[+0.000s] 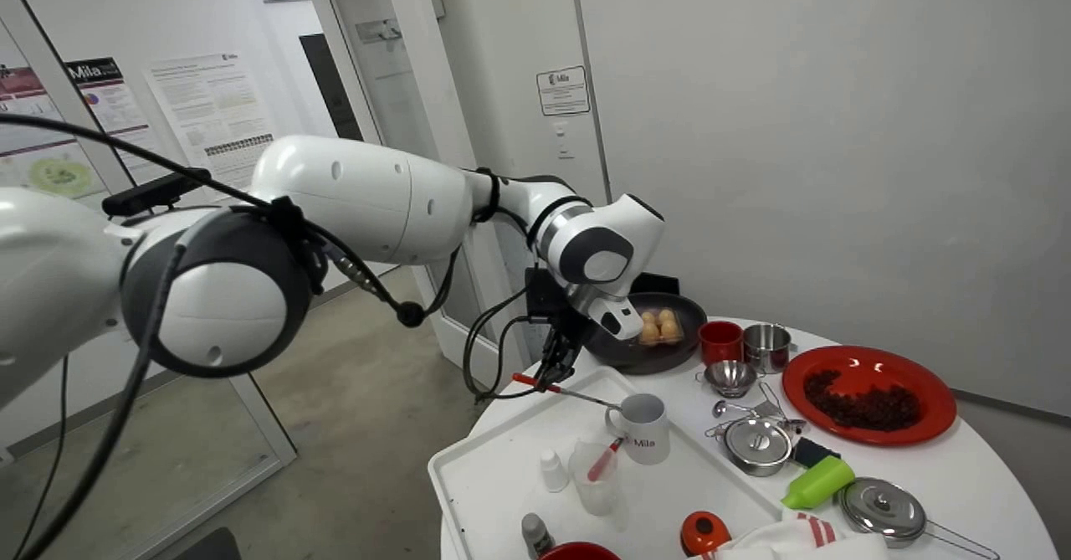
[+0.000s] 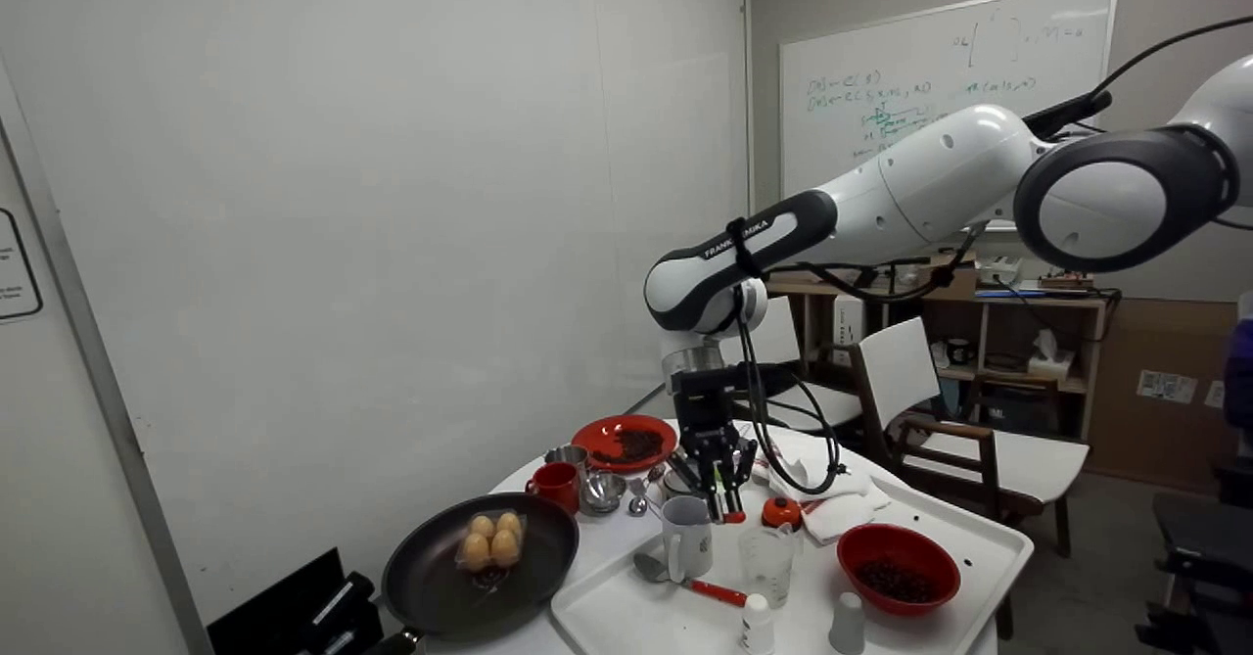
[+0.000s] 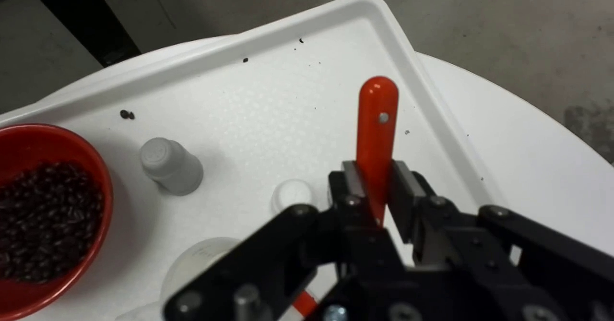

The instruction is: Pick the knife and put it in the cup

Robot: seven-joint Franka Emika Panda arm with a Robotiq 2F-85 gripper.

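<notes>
We see the knife (image 3: 377, 138) held above the tray (image 1: 494, 480) by the gripper (image 3: 376, 179). Its jaws stand nearly together, with the 2 fingers pressing on either side of the red handle.

In an exterior view, the knife's long axis runs slantwise: the handle end (image 1: 523, 379) points up and to the left, away from the mug (image 1: 644, 434), while the thin blade (image 1: 590, 398) slopes down to the right, toward it. The tip ends by the mug's own handle; we cannot tell whether the 2 touch. In an exterior view, we catch the red handle end (image 2: 734, 517) just below the fingers, turned toward the camera, so the knife looks very short. In the wrist view, the knife lies almost straight up and down, its rounded handle end at the top and its blade hidden by the gripper.

The mug stands upright on the tray, as both exterior views show us. Near it we see a clear measuring cup (image 2: 766, 565) and another red-handled tool (image 2: 718, 591). A white shaker (image 1: 552, 470), a grey shaker (image 3: 172, 167) and a red bowl (image 2: 896, 542) of dark beans also stand on the tray. Off the tray, a dark pan (image 2: 431, 562) holds 4 eggs (image 2: 505, 544).
</notes>
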